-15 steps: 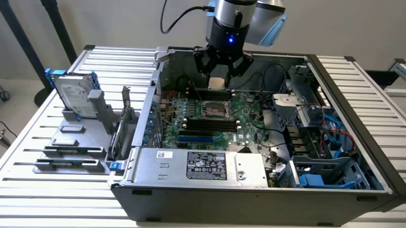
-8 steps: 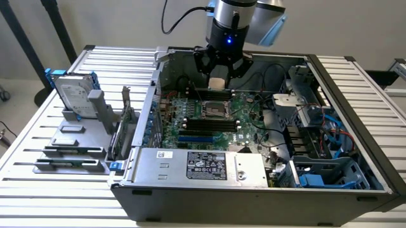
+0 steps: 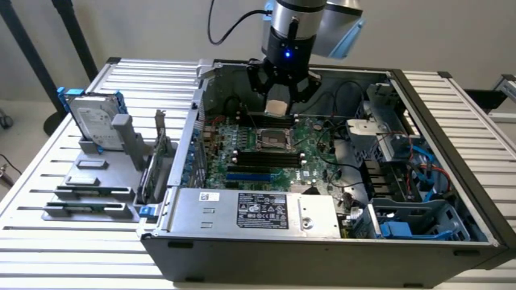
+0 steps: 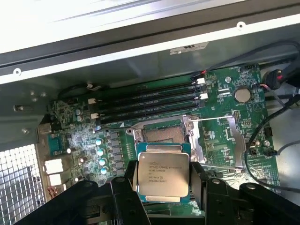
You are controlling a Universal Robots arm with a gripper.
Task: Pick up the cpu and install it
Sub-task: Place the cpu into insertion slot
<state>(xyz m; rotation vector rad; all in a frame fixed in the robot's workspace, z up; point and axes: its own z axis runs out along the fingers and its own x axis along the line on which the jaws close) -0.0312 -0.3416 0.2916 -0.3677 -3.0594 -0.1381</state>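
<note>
Cpu [image 4: 162, 172] held; tool [image 4: 162, 180] hides its side edges.

The slatted white table [image 3: 32, 241] under me carries the open computer case [image 3: 322, 257] and, just beside it (toward the exterior view's left), a grey parts stand [image 3: 96, 163].

From my station I see a silver hard drive [image 3: 93, 118] with blue rails standing upright in a grey rack [image 3: 89, 194] on the slatted table [image 3: 48, 257]. A labelled power supply [image 3: 258, 211] sits inside the open computer case [image 3: 322, 258].
</note>
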